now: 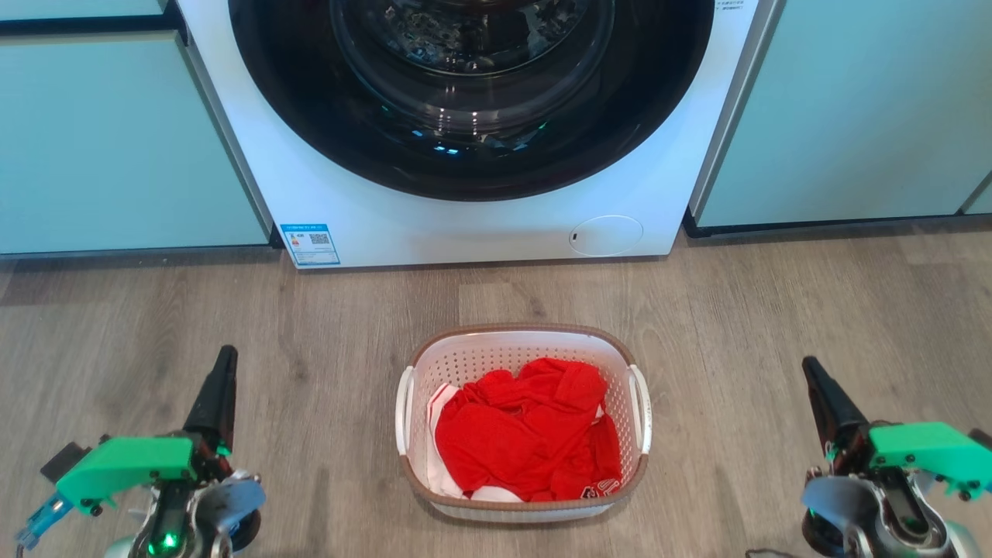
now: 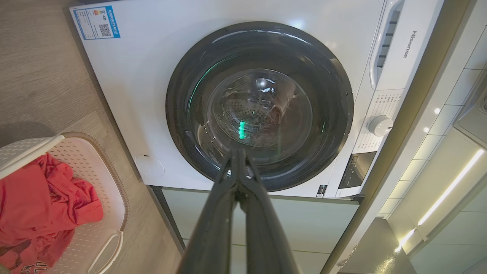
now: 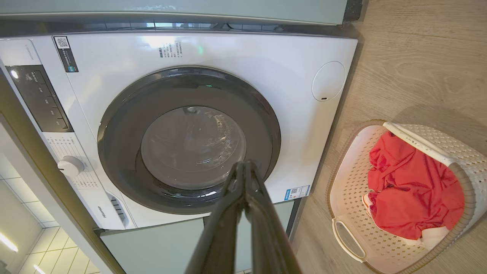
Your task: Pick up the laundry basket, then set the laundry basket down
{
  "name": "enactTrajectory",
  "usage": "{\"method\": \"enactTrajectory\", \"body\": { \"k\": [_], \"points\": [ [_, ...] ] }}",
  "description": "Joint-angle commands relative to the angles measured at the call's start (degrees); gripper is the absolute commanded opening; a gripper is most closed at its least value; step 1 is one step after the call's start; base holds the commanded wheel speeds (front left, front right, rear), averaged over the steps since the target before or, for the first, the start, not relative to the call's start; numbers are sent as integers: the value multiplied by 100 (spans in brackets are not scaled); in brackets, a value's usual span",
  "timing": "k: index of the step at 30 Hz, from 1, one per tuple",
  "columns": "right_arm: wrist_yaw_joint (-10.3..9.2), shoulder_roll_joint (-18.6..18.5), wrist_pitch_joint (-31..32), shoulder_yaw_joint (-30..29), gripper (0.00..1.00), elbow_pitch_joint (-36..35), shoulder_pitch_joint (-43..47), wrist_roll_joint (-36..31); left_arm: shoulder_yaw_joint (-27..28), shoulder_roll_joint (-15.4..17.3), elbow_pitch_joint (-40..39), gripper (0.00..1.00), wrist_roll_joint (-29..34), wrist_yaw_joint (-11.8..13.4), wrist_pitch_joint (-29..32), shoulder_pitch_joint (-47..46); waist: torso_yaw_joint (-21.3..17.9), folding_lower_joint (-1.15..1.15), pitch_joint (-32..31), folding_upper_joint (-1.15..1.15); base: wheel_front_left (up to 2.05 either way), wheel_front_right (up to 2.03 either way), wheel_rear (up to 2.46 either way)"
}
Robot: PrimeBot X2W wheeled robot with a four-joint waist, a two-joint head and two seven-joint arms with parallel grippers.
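The laundry basket (image 1: pixel 496 346) stands on the wood floor in front of the washing machine, white perforated plastic with a brown rim and two white side handles. Red and white clothes (image 1: pixel 527 430) fill it. It also appears at the left edge of the left wrist view, laundry basket (image 2: pixel 110 201), and at the right of the right wrist view, laundry basket (image 3: pixel 350 190). My left gripper (image 1: pixel 227 355) hovers well to the basket's left, shut and holding nothing. My right gripper (image 1: pixel 809 364) hovers well to its right, shut too. Both point toward the machine.
A white front-loading washing machine (image 1: pixel 465 225) with a dark round door stands just behind the basket. Pale green cabinet fronts (image 1: pixel 116 155) flank it on both sides. Bare wood floor (image 1: pixel 325 349) lies between each gripper and the basket.
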Motion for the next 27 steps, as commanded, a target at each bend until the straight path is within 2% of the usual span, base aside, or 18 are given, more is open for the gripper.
{"method": "enactTrajectory", "body": {
  "k": [1, 27],
  "points": [
    [14, -123, 42, 82, 0, -181, -331, 28, 197, 77, -176, 0, -16, -40, 56, -296, 1, 0, 0, 0, 0, 0, 0],
    [14, -95, 74, 42, 0, -179, -335, -5, 258, 33, -172, 0, 35, -40, 105, -301, 1, 0, 0, 0, 0, 0, 0]
  ]
}}
